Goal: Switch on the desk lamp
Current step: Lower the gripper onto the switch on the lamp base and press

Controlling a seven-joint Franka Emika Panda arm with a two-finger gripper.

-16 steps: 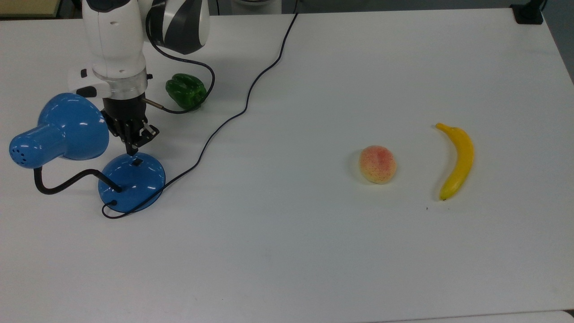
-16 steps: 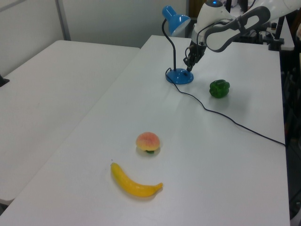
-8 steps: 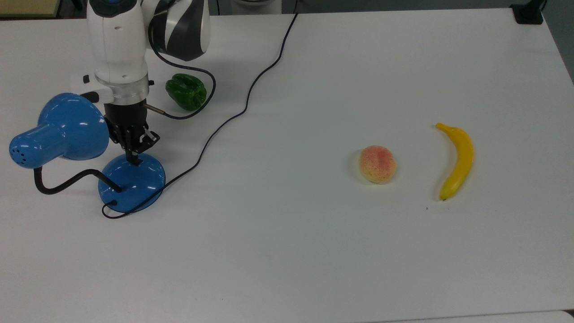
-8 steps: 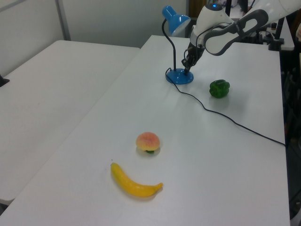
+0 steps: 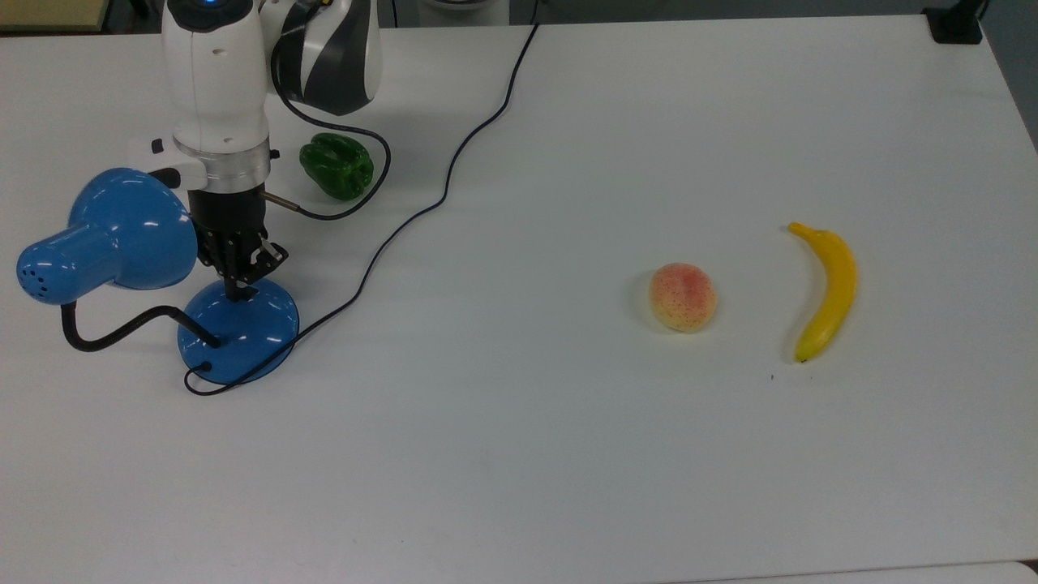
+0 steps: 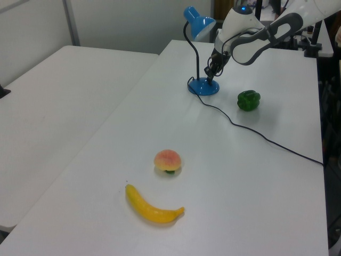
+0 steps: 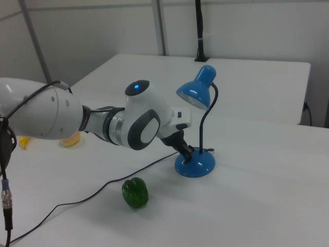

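The desk lamp (image 5: 238, 331) stands at the top view's left; we see the gripper (image 5: 236, 290), fingers together and holding nothing, touching its base, green pepper (image 5: 336, 166) nearby, peach (image 5: 683, 297) and banana (image 5: 825, 288) well apart.

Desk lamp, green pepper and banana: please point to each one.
desk lamp (image 5: 243, 332), top view, on its round base.
green pepper (image 5: 336, 166), top view, on its body.
banana (image 5: 831, 292), top view, mid-length.

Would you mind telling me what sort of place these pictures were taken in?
Most likely a robotics lab or test room. A robot arm works at a plain white table bearing a blue desk lamp and scattered props: a green pepper, a peach and a banana. Bare walls stand behind.
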